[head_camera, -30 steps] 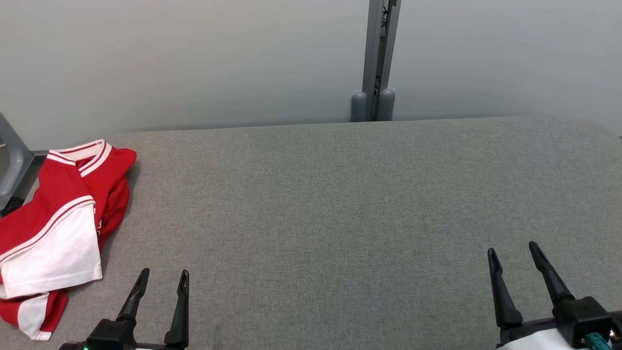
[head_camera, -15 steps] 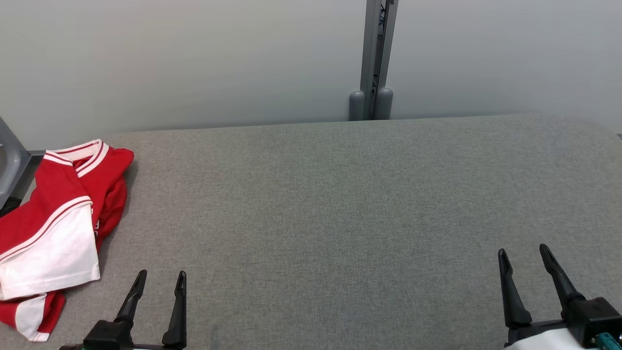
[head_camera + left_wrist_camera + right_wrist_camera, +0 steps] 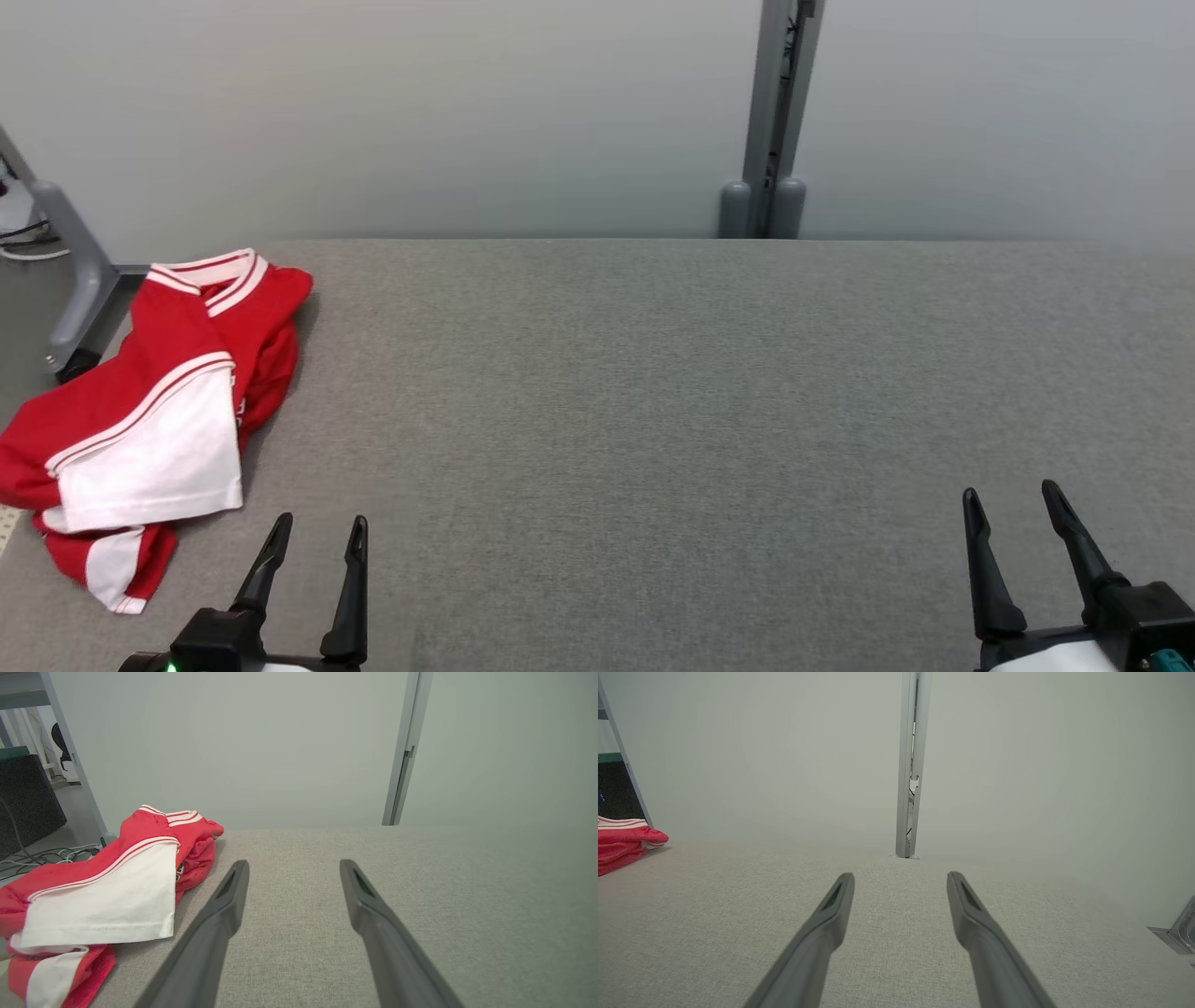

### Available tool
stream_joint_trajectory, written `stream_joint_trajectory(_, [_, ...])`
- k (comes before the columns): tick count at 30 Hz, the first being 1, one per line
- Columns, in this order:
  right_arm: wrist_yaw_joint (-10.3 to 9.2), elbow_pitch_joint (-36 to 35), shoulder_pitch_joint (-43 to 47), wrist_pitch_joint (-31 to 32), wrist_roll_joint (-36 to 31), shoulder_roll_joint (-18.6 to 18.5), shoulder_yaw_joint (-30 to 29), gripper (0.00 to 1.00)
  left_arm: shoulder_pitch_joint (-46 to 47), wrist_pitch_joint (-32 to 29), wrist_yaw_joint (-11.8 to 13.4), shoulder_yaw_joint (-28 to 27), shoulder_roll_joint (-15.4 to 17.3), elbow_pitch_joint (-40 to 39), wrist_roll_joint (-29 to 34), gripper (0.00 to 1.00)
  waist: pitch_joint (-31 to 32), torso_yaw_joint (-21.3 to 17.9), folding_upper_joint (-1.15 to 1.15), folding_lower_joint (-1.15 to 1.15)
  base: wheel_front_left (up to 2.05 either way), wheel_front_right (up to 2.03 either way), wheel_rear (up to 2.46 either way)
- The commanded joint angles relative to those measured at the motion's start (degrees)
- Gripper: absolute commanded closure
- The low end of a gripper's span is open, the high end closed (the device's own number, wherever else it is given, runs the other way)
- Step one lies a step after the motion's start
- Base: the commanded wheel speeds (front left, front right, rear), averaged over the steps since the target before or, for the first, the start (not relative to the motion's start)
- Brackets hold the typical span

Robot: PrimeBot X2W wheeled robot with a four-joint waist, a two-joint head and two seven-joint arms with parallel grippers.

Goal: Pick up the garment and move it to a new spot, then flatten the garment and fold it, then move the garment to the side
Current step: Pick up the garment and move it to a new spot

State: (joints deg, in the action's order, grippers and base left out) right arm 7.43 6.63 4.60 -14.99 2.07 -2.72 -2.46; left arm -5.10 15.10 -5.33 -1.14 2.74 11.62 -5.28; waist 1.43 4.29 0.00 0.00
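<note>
Left gripper and right gripper both hover with fingers spread and nothing held, over the near edge of the grey table. The head view has swung toward the robot's left in the last half second; the things themselves lie unmoved. The crumpled red and white shirt, at the table's left end near the left gripper, now shows whole, so pickup looks imminent.

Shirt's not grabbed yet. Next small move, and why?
Probably shift the left gripper leftward and forward over the crumpled red and white jersey, jaws open. The jersey lies bunched and untouched at the left edge of the grey table, just beside that gripper. The right gripper sits far off on the other side.
</note>
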Motion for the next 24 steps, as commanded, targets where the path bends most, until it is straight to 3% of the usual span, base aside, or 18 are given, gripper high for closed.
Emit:
stream_joint_trajectory(1, [0.1,0.11,0.82,-0.3,0.36,-0.31,0.64,0.0,0.85,0.1,-0.01,-0.22,0.3,0.12,-0.19,0.0,0.65,4.66,0.0,0.0,0.0,0.0,0.0])
stream_joint_trajectory(7, [0.1,0.63,0.07,-0.3,1.06,-0.28,4.61,0.0,-0.57,0.06,-0.55,-2.36,1.6,1.34,-0.43,0.0,1.77,13.68,0.0,0.0,0.0,0.0,0.0])
stream_joint_trajectory(12, [0.06,0.84,-1.18,-0.3,1.54,-0.32,6.88,0.0,-2.06,0.06,-0.34,-3.15,1.42,0.47,0.16,0.0,1.93,17.24,0.0,0.0,0.0,0.0,0.0])
stream_joint_trajectory(18, [0.06,0.53,-2.35,-0.3,1.31,-0.37,8.69,0.0,-0.53,0.06,-0.75,-4.37,1.15,-0.38,-1.5,0.0,-0.11,17.53,0.0,0.0,0.0,0.0,0.0])
stream_joint_trajectory(24, [0.06,-0.99,-6.18,-0.3,-2.48,-0.74,8.13,0.0,10.87,-3.12,-1.91,-3.19,2.73,2.85,-8.99,0.0,-11.02,15.07,0.0,0.0,0.0,0.0,0.0])
